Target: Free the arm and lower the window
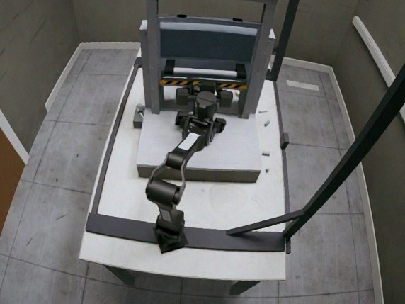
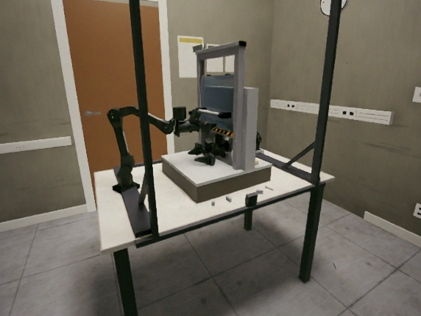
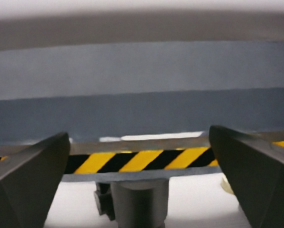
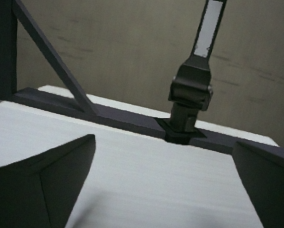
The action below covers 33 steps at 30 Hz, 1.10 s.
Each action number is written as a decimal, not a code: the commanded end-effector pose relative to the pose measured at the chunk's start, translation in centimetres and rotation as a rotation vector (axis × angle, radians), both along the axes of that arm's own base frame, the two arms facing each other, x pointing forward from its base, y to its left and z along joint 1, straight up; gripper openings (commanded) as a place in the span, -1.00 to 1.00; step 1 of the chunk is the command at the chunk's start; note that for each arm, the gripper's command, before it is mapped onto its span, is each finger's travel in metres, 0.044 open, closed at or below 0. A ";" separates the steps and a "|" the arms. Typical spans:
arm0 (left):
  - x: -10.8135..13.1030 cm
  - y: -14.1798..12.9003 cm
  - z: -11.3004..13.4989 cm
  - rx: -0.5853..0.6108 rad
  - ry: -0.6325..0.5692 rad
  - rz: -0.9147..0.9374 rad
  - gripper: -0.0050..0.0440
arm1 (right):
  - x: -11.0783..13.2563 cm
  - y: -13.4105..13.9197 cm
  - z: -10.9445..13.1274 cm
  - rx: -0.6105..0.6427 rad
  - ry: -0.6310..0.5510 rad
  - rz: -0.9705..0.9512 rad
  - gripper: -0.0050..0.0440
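Note:
The window (image 1: 209, 47) (image 2: 218, 98) (image 3: 140, 161) hangs in its grey frame (image 1: 152, 50) (image 2: 239, 89) with a gap below its striped lower edge (image 1: 168, 82) (image 2: 224, 131). Its white handle bar (image 1: 205, 72) (image 2: 215, 113) runs across above the stripes. My right arm passes under the window; its forearm shows below the edge in the left wrist view (image 3: 140, 202). Contact cannot be told. My right gripper (image 2: 196, 155) (image 4: 164, 145) is open, low on the left arm's side. My left gripper (image 3: 140, 135) is open and empty, close in front of the striped edge, above the right gripper.
The left arm's base (image 1: 170, 232) (image 4: 182, 122) stands on the near dark rail (image 1: 230, 239). The raised white platform (image 1: 159, 153) (image 2: 199, 177) carries the frame. Small loose parts (image 1: 265, 153) (image 2: 228, 199) lie beside it. Dark posts (image 1: 340, 156) (image 2: 325, 89) rise at the table's side.

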State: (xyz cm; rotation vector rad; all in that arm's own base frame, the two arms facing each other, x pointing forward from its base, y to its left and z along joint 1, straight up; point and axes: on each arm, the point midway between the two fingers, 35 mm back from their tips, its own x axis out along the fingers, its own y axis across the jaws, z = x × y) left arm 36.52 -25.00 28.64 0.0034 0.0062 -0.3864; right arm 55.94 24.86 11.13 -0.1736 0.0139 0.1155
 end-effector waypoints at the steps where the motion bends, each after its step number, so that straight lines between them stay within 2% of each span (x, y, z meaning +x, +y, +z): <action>1: 0.8 -0.3 1.6 -0.023 -0.028 -0.004 0.84 | 0.2 0.1 3.4 0.016 -0.055 0.002 0.84; 11: 0.6 -0.2 1.9 -0.027 -0.033 -0.004 0.84 | 0.2 0.1 3.4 0.016 -0.055 0.002 0.84; 12: 0.4 0.0 3.0 -0.036 -0.043 -0.004 0.84 | 0.2 0.1 3.4 0.016 -0.055 0.002 0.84; 15: 0.3 0.0 3.6 -0.038 -0.045 -0.005 0.84 | 0.2 0.1 3.4 0.016 -0.055 0.002 0.84; 18: 0.3 0.0 3.1 -0.035 -0.042 -0.005 0.84 | 0.2 0.1 3.4 0.016 -0.055 0.002 0.84; 32: 0.2 0.0 5.4 -0.034 -0.042 -0.006 0.84 | 0.2 0.1 3.4 0.016 -0.055 0.002 0.84; 33: 0.3 -0.1 4.8 -0.029 -0.035 -0.006 0.84 | 0.2 0.1 3.4 0.016 -0.055 0.002 0.84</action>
